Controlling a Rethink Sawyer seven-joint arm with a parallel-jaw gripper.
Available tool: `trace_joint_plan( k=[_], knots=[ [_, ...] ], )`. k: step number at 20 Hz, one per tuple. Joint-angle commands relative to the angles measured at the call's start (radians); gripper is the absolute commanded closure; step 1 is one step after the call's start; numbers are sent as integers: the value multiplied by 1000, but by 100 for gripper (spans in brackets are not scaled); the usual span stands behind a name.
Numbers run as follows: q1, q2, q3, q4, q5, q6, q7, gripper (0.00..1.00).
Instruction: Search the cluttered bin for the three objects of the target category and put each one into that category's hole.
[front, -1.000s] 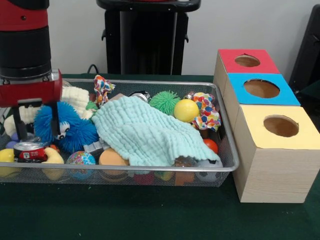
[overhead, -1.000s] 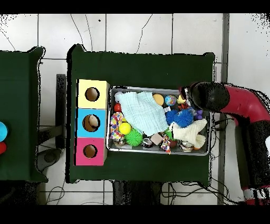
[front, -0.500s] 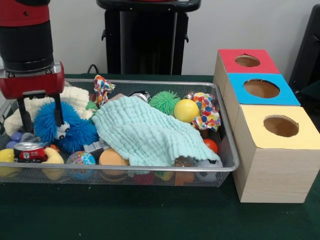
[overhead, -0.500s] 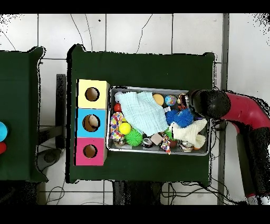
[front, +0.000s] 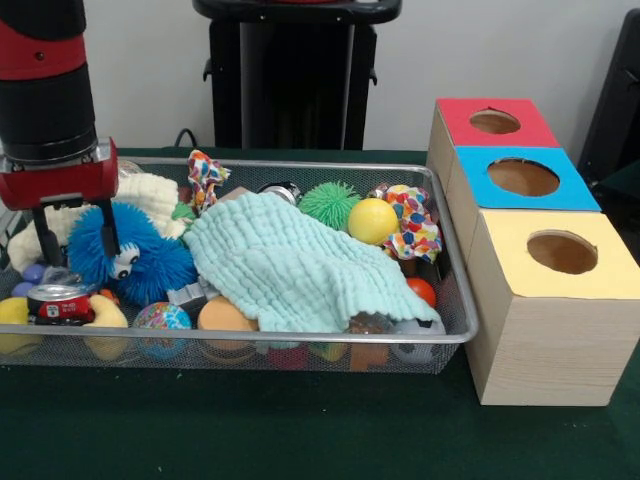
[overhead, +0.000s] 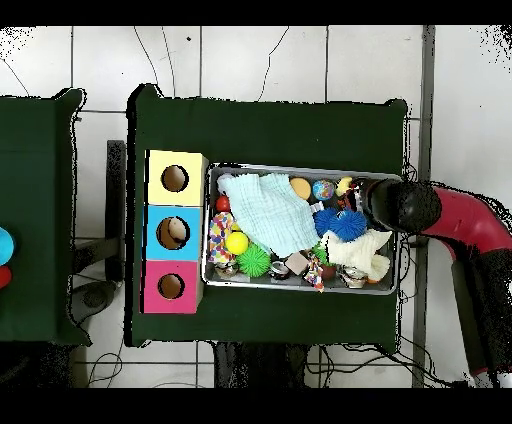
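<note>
Red-labelled can (front: 60, 303), its writing unreadable, in the cluttered bin (front: 455, 300) below the tool (front: 74, 236), fingers spread, empty.

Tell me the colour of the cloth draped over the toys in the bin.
The cloth is pale mint green with a waffle texture, clearest in the front view.

I see a dark green surface (front: 250, 430) carrying the wire mesh bin (front: 300, 345), which sits under my gripper (front: 72, 240). Well off to the side of the gripper, touching the bin's far end, stand three wooden boxes (front: 540, 330) in a row.
</note>
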Motion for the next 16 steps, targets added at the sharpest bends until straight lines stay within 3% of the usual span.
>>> trace_joint_plan(
  k=[1, 7, 16],
  knots=[
    [-25, 98, 13, 23, -65, -60, -105, 0],
    [-41, 134, 25, 10, -72, -86, -91, 0],
    [-42, 227, 34, -68, -74, -107, -100, 0]
  ],
)
